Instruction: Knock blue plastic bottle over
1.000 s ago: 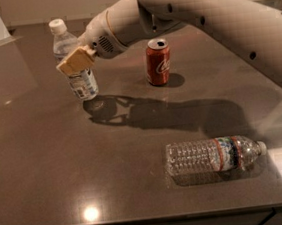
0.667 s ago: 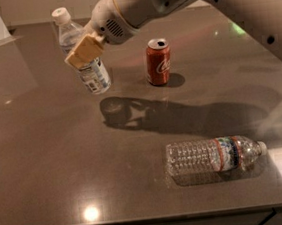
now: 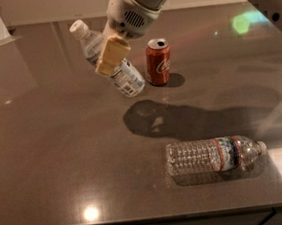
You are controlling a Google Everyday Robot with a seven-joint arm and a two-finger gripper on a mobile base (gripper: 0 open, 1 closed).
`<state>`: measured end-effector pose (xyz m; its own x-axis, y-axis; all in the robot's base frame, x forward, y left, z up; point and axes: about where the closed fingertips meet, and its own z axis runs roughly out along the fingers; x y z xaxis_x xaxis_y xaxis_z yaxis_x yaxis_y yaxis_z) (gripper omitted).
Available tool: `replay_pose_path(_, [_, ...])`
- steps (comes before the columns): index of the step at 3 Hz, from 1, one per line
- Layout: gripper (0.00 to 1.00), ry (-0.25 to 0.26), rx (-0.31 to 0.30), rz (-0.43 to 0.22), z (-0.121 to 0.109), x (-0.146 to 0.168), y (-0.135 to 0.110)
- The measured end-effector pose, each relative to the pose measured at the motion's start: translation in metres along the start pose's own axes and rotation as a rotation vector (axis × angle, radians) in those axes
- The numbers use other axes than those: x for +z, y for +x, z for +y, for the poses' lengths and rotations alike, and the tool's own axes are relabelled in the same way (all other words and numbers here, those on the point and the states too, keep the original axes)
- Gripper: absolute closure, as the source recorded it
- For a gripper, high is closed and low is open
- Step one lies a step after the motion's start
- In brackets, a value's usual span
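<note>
The blue plastic bottle (image 3: 127,79) has a white cap and a white-and-blue label. It hangs tilted in the air above the dark table (image 3: 55,158), cap up to the left and base down to the right. My gripper (image 3: 108,55) comes in from the top and is shut on the bottle's middle. One tan finger pad (image 3: 112,54) lies across its front; the other finger is hidden behind it. The bottle's shadow falls on the table below and to the right.
A red soda can (image 3: 158,61) stands upright just right of the bottle's base. A longer ribbed clear bottle with a red-banded label (image 3: 213,154) lies on its side at the front right. The table's front edge runs along the bottom.
The gripper has lifted the bottle off the table and carried it right, towards the can. The bottle has gone from upright to strongly tilted.
</note>
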<state>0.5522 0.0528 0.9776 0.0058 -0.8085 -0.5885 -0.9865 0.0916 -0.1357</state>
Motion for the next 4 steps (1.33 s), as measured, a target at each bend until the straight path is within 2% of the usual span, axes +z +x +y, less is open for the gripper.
replay_pose_path(1, [1.0,-0.057,-0.071,0.135,0.017,0.004,0.022])
replay_pose_path(2, [0.84,-0.089,-0.137,0.234,0.03,0.011,0.034])
replay_pose_path(3, [0.53,-0.091,-0.235,0.361,0.043,0.027,0.04])
replay_pose_path(4, [0.3,-0.093,-0.298,0.433,0.052,0.037,0.044])
